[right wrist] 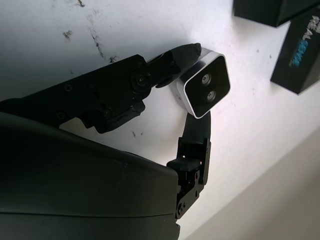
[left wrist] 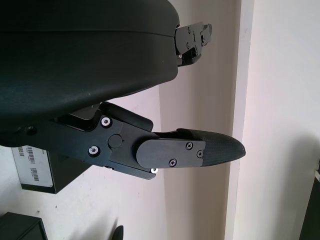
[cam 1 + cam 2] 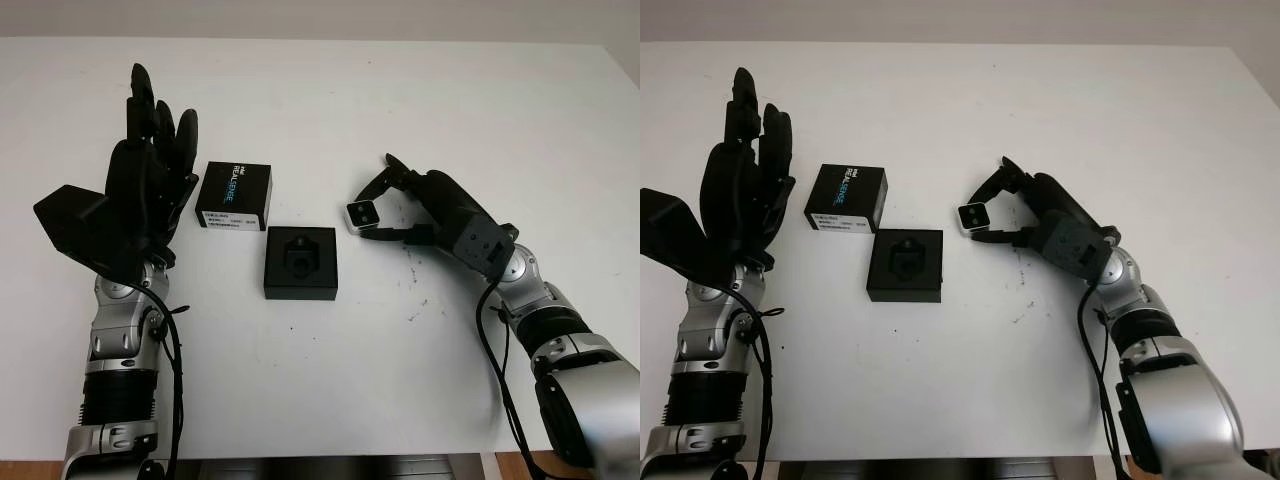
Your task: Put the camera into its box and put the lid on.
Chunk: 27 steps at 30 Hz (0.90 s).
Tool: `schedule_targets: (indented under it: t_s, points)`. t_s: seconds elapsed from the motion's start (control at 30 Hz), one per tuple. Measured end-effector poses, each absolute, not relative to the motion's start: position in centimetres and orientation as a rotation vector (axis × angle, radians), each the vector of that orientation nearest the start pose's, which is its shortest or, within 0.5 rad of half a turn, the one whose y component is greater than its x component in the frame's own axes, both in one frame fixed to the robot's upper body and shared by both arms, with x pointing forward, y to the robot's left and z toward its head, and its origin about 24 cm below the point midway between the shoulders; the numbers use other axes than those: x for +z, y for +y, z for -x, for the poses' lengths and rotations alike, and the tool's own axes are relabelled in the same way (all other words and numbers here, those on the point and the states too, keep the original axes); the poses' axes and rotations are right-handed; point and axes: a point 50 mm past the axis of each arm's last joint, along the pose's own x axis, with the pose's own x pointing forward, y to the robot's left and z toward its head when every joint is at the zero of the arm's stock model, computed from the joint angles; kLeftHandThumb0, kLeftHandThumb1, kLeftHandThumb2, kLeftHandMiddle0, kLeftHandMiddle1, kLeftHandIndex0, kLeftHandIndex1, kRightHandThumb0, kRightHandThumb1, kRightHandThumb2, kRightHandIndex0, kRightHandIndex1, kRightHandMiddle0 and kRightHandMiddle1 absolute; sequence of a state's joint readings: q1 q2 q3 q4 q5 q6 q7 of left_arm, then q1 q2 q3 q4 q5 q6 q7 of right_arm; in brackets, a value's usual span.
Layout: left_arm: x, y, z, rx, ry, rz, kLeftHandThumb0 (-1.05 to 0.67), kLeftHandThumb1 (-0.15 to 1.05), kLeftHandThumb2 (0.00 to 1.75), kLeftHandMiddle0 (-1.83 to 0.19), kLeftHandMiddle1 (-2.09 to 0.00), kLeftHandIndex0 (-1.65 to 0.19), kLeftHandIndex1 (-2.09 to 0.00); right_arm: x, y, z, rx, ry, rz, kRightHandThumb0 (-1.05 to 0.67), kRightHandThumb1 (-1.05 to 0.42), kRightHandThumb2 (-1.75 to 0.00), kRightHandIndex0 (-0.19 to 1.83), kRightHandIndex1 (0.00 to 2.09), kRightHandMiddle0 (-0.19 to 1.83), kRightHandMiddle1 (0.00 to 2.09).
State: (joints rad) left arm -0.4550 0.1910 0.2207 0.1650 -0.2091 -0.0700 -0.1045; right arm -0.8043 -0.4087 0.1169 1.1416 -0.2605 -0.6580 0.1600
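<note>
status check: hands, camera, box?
Right hand shut on camera, right of open box. Left hand open, raised beside lid. Nothing between camera and box.

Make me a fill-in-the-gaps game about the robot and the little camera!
The camera is held by the ____ hand.
The box is open and has ____ inside.
The lid lies on the ____ beside the box.
The left hand is open, above the table, holding ____.

Missing words: right; nothing; table; nothing
</note>
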Motion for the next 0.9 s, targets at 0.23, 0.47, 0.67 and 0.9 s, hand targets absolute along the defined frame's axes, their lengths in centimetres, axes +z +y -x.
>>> schedule_targets:
  t_s: [0.23, 0.47, 0.67, 0.9]
  points:
    - [15.1, 20.5, -32.6, 0.011, -0.388, 0.061, -0.67, 1.05, 0.37, 0.19, 0.0, 0.19, 0.0, 9.6, -19.3, -36.8, 0.265, -0.264, 0.628, -0.35, -0.93, -0.06, 0.31, 0.09, 0.35, 1.5]
    - [15.0, 20.5, -32.7, 0.01, -0.37, 0.067, -0.65, 1.05, 0.36, 0.19, 0.0, 0.19, 0.0, 9.3, -18.7, -36.7, 0.253, -0.276, 0.574, -0.35, -0.95, -0.06, 0.34, 0.09, 0.31, 1.61]
    - [15.1, 20.5, -32.6, 0.01, -0.371, 0.067, -0.65, 1.05, 0.37, 0.19, 0.0, 0.19, 0.0, 9.2, -18.4, -36.6, 0.261, -0.275, 0.527, -0.37, -0.95, -0.05, 0.33, 0.07, 0.33, 1.66]
    - [15.1, 20.7, -32.6, 0.01, -0.368, 0.061, -0.65, 1.05, 0.36, 0.19, 0.0, 0.19, 0.0, 9.2, -17.9, -36.6, 0.273, -0.266, 0.433, -0.38, -0.95, -0.05, 0.29, 0.05, 0.34, 1.67]
